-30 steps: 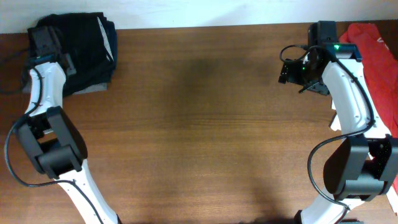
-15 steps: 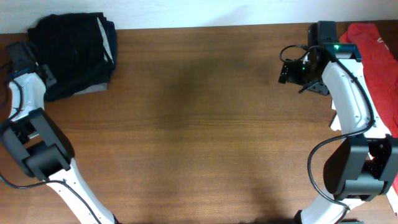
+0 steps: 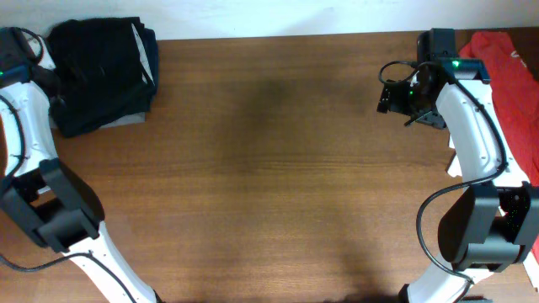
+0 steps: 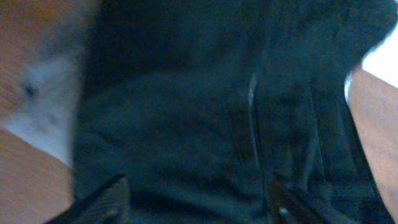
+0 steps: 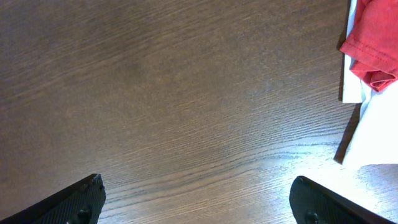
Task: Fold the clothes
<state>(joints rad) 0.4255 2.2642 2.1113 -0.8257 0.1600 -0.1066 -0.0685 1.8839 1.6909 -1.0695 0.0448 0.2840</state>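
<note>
Dark folded clothes (image 3: 101,76) sit at the table's (image 3: 269,185) far-left corner with a grey edge (image 3: 126,120) poking out under them. The left gripper (image 3: 13,63) is above the left part of the pile; its wrist view is blurry but shows the fingers (image 4: 102,199) spread wide over the dark cloth, gripping nothing. The right gripper (image 5: 199,205) hangs over bare wood near the table's far-right side, fingers (image 5: 81,199) spread and empty, with a red garment (image 3: 509,76) heaped just beyond it at the right edge.
</note>
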